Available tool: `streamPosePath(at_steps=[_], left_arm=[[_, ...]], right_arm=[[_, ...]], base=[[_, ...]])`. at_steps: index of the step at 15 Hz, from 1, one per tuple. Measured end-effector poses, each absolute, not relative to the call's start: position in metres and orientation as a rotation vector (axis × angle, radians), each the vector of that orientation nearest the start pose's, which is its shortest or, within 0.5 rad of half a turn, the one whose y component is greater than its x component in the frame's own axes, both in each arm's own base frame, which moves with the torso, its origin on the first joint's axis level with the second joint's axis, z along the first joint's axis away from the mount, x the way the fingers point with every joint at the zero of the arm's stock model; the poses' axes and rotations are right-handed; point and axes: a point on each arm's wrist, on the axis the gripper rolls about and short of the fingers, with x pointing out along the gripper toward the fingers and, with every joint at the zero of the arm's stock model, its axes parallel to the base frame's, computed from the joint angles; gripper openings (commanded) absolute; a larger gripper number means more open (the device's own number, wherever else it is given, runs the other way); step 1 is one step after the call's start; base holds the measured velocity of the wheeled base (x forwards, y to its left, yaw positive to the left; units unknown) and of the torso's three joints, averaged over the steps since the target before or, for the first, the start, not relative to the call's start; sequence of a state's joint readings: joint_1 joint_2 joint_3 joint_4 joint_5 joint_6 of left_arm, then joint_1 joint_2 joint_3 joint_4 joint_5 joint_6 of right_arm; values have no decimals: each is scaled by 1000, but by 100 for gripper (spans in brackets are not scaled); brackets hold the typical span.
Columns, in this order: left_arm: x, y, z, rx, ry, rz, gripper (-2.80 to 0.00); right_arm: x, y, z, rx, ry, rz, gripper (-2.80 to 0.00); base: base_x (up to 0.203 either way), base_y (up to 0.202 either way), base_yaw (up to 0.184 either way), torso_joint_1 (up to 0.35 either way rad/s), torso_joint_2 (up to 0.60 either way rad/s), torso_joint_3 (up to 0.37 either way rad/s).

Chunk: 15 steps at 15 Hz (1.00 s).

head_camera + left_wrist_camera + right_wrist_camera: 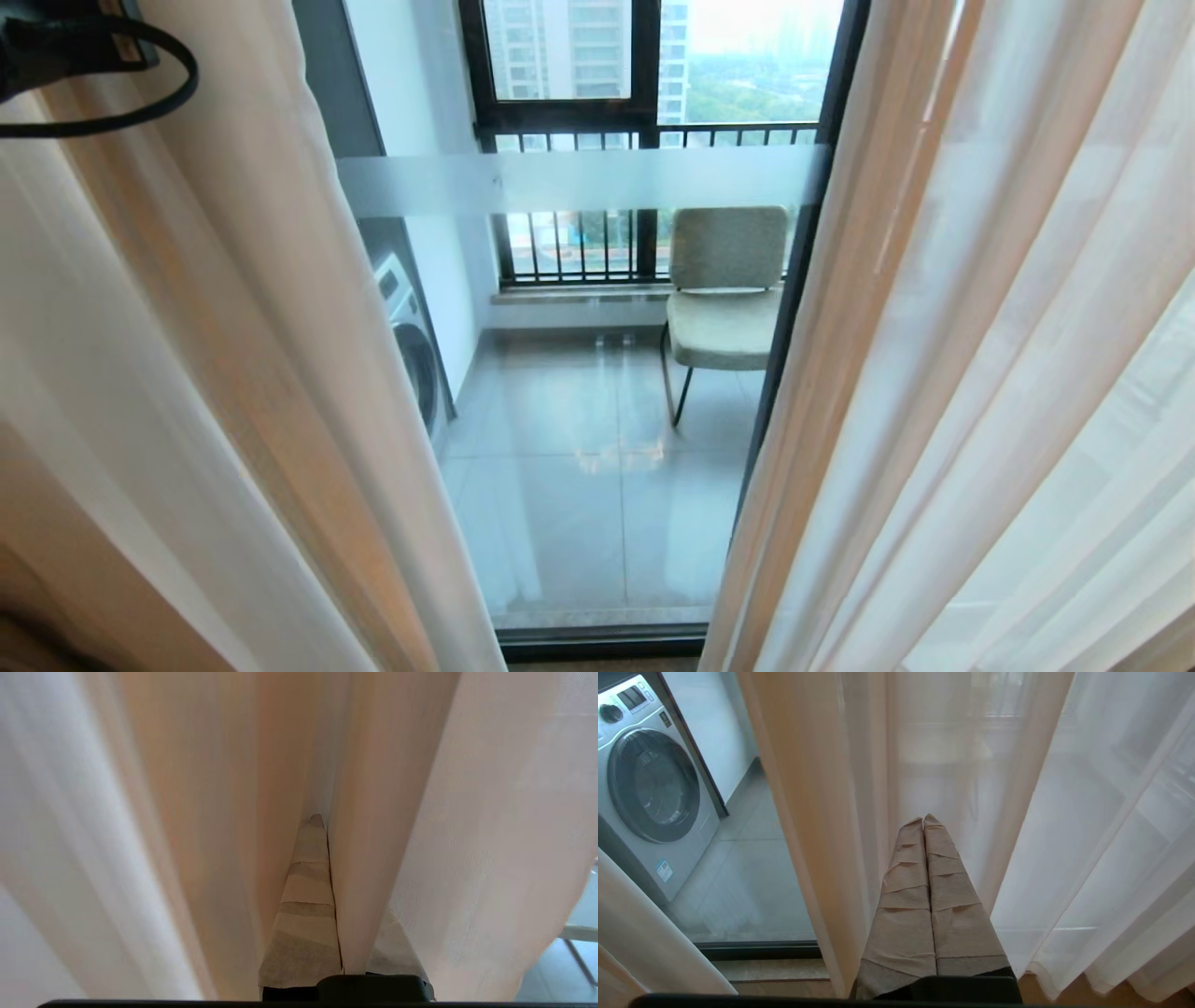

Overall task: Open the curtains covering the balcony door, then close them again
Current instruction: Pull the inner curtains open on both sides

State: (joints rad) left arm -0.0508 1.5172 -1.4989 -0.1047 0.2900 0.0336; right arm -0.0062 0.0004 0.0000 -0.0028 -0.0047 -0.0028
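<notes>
From the head camera I see the sheer curtains (280, 373) parted in the middle, with a clear gap showing the balcony door (579, 182) and its frosted band, the chair (728, 289) and a washing machine (415, 345) on the balcony beyond. My left pincer (322, 826) is clamped tight on a fold of the left sheer, the fabric pinched between its taped fingers. My right pincer (923, 821) is fully closed with nothing in it, hanging just in front of the right sheer near the floor. I judge the task to be somewhere mid-way: the door is only partly uncovered, and whether I am widening or narrowing the gap I cannot tell; a full closing remains.
</notes>
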Motion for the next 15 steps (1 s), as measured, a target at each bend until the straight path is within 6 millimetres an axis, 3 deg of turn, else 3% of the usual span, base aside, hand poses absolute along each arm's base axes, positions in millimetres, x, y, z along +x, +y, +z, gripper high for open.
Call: streamPosePath(at_steps=[15], left_arm=[[244, 0, 378, 21, -75, 264, -280]], right_arm=[[-23, 0, 76, -3, -2, -11, -280]], base=[[0, 191, 1, 3, 2, 3]])
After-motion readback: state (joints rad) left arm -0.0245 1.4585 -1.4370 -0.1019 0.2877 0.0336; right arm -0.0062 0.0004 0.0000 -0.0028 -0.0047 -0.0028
